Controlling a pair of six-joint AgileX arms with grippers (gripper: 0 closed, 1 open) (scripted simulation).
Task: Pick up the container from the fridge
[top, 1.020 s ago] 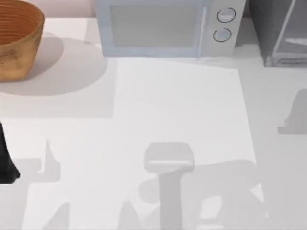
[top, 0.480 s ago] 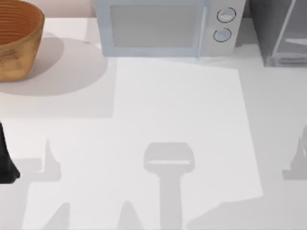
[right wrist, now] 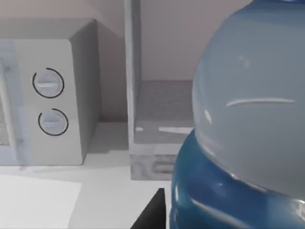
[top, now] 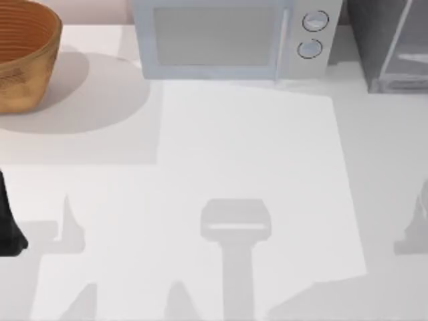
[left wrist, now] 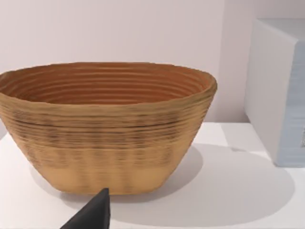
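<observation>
Pale translucent container (right wrist: 252, 95) with a bluish label band looming very close in the right wrist view, sitting right by a dark fingertip (right wrist: 151, 212) of the right gripper; whether those fingers are clamping the bottle cannot be told; beyond it, the dark grey boxy fridge (right wrist: 157, 119) with its pale silvery door frame standing open just beside the white microwave (right wrist: 47, 100) with two round dials.

From above, resting along the far edge of the white table (top: 247, 167): large woven brown basket (top: 23, 53) at the far left, microwave (top: 234, 37) in the middle, fridge (top: 388, 40) at the far right, only partly in frame; dark piece of the left arm (top: 8, 224) showing at the table's left edge, unmoved since a second ago.

Changing against the earlier frames: grey shadow at the right edge sliding from mid-height down toward the near side and nearly out of frame; broad shadow across the near right corner shrinking away.

Left wrist view facing the basket (left wrist: 107, 126) up close, with one dark fingertip (left wrist: 93, 214) of the left gripper poking in; open or closed cannot be told.
</observation>
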